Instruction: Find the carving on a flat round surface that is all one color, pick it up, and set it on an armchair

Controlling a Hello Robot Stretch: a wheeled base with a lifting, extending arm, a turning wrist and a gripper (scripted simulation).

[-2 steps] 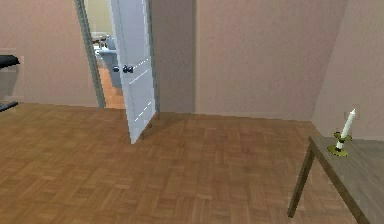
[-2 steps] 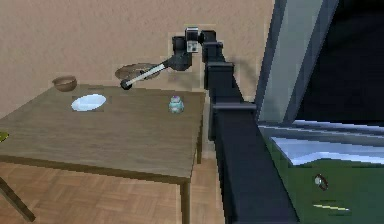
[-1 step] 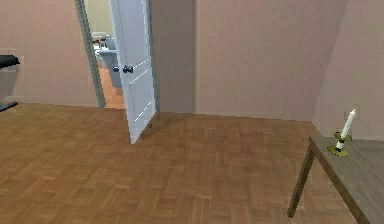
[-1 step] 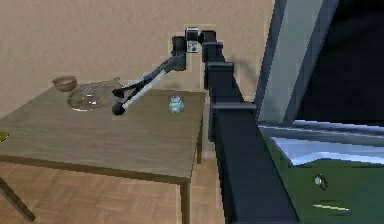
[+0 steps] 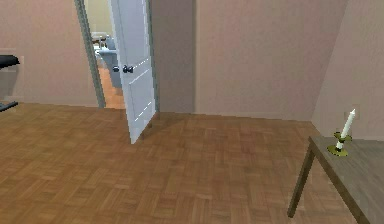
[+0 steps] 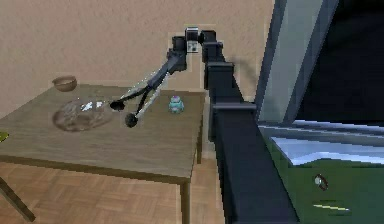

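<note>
Looking at the wooden table (image 6: 110, 150), you see your gripper (image 6: 126, 113) right by a glass bowl (image 6: 82, 112) that sits on the tabletop, so you cannot tell whether it holds anything. A small teal thing (image 6: 177, 103) stands on the table just beside the dark arm (image 6: 228, 120): maybe the carving, too small to tell. A little brown bowl (image 6: 66, 83) sits at the table's far edge, beyond the glass one.
</note>
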